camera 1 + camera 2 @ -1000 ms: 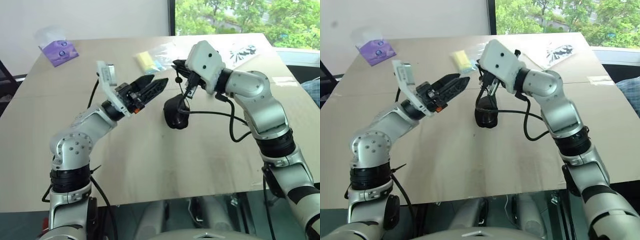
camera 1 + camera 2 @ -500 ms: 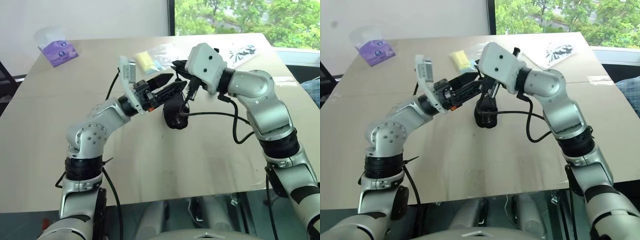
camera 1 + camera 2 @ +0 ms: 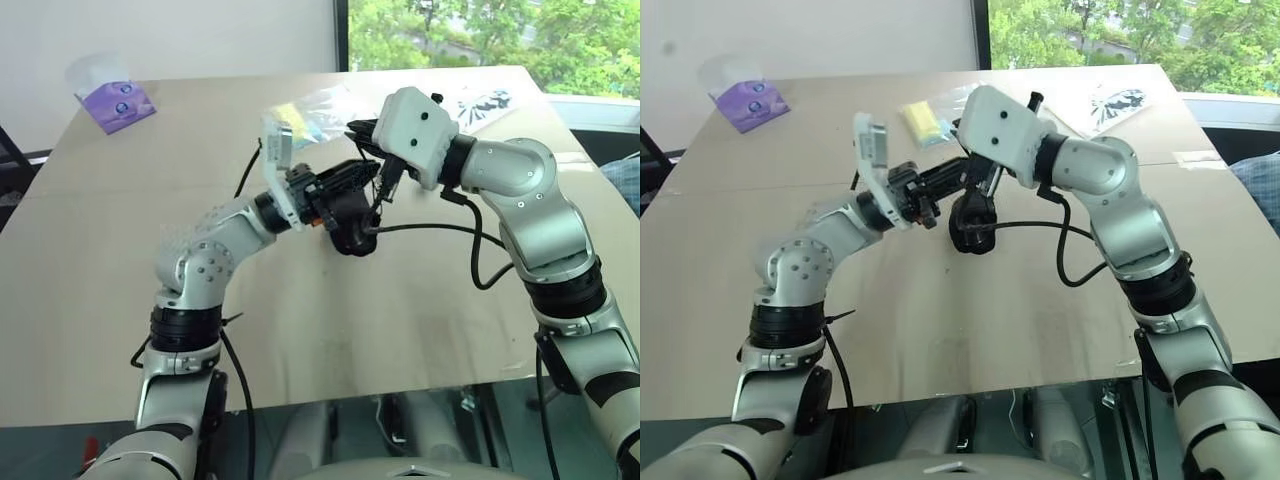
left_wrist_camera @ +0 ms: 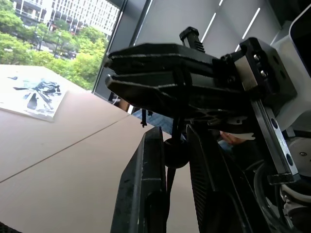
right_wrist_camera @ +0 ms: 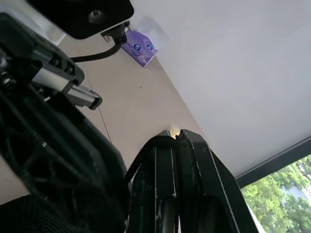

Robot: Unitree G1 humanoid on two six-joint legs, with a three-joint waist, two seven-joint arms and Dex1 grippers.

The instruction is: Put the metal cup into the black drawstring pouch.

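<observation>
The black drawstring pouch hangs by its thin cord under my right gripper, just over the table. My right gripper is shut on the top of that cord. My left gripper has come in from the left, directly beneath the right one. In the left wrist view its two fingers are closed on the cord's round black stopper. The metal cup is hidden.
A purple packet lies at the far left corner. A yellow item in a clear bag sits behind the grippers, and a bag printed in black lies far right. A black cable loops off my right forearm.
My left gripper swung right from open air to the cord below the right gripper, and its fingers went from wide open to closed on it. The right gripper and pouch stayed put.
</observation>
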